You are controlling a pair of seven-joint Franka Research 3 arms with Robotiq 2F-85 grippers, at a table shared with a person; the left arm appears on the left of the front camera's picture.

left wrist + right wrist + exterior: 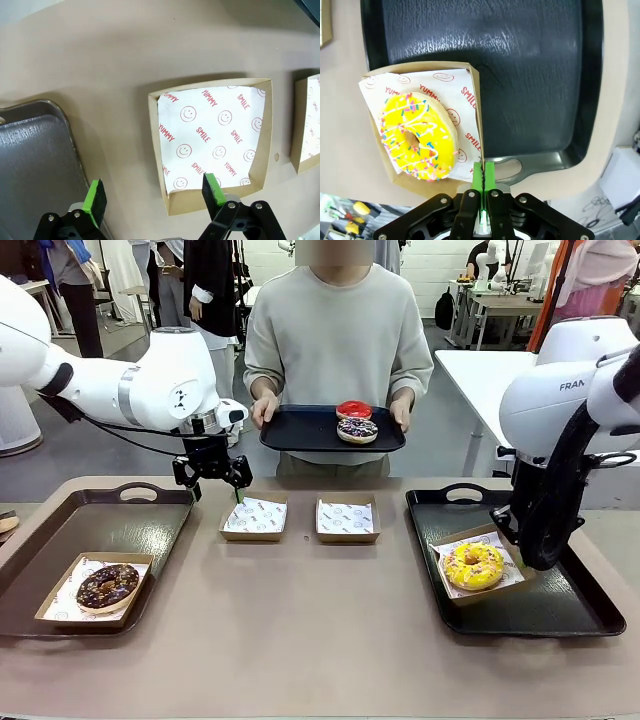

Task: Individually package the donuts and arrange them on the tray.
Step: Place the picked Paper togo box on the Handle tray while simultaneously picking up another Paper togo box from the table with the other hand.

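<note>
Right claw (483, 169) pinches box (420, 68) holding yellow donut (417, 135)

Front camera looks across the worktop (300, 640) from its near edge. Wrist cameras look down from close: left shares its middle-left box (192, 200), right its right-side tray (530, 75).

Robot: the left arm (150, 380) has white rounded shells, a grey band at one joint and a small black mark on a joint cap. A thin black cable (110, 429) runs under it. The right arm (560, 400) has the same white casing with grey lettering, "FRAN" legible, and a thick black sleeved cable bundle (560, 480) down its front. The left gripper (216, 492) is a black linkage with silver screws and green pads. The right gripper (483, 172) is of identical build.

The person (340, 335) wears a pale grey-green, long-sleeved, crew-neck sweatshirt.
</note>
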